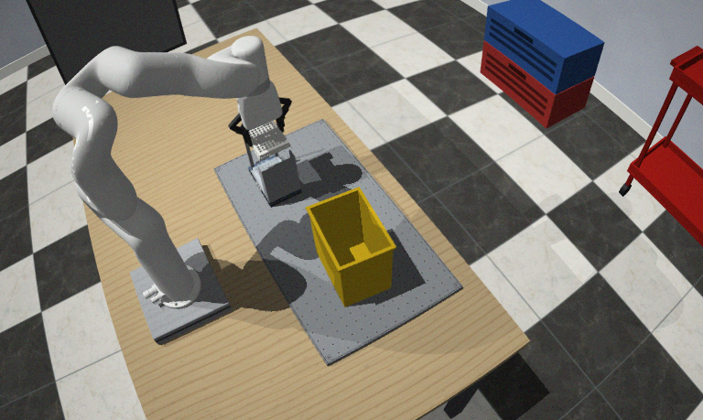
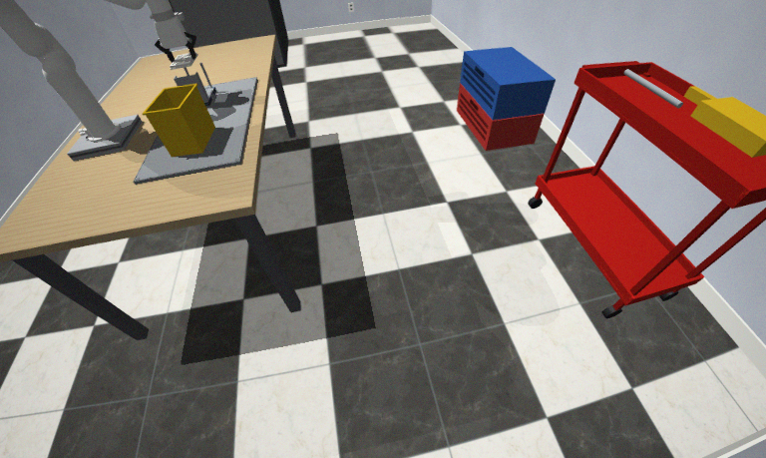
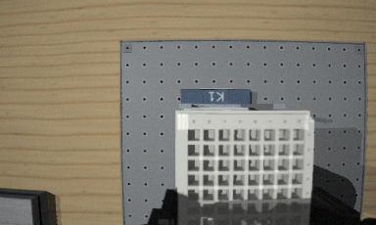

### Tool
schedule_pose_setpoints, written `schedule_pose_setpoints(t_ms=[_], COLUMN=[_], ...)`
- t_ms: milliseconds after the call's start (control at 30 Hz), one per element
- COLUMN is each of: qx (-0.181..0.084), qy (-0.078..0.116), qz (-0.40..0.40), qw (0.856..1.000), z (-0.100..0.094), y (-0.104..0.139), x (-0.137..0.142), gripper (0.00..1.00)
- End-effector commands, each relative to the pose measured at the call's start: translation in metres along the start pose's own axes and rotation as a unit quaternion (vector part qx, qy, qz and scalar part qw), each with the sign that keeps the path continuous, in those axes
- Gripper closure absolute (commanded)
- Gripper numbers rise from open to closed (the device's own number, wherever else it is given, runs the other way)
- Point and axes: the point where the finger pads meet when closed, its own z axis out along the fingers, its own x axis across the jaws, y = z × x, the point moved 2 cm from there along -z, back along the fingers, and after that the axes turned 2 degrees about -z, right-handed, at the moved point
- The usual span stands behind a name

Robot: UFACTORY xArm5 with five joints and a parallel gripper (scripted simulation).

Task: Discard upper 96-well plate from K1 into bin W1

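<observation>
My gripper [image 1: 263,132] [image 2: 180,57] [image 3: 245,212] is shut on the upper 96-well plate [image 1: 267,140] [image 2: 181,62] [image 3: 245,154], a white grid of square wells. It holds the plate level a little above the stack rack K1 [image 1: 282,181] [image 2: 190,82]. The rack's K1 label [image 3: 215,96] shows just beyond the plate in the wrist view. The lower plate [image 1: 267,163] still lies in the rack. The yellow plastics bin W1 [image 1: 362,273] [image 2: 182,125] stands upright and open-topped on the grey pegboard [image 1: 362,322] [image 2: 169,168] [image 3: 147,137], nearer the table's front than the rack.
The arm's grey base plate [image 1: 200,301] sits on the wooden table [image 1: 170,151] [image 2: 84,205] left of the pegboard. A dark panel [image 1: 98,16] stands behind the table. A blue-and-red crate stack [image 1: 539,58] and a red cart [image 1: 668,177] stand on the floor to the right.
</observation>
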Motion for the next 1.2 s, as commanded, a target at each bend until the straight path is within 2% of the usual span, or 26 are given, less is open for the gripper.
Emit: schedule_pose_setpoints(t_ms=[0, 1167], qx=[0.001, 0.001], qy=[0.002, 0.002], qz=[0.000, 0.000], qw=[1.000, 1.000], z=[-0.009, -0.061], y=[-0.001, 0.000], x=[0.001, 0.001], gripper=[1.00, 1.00])
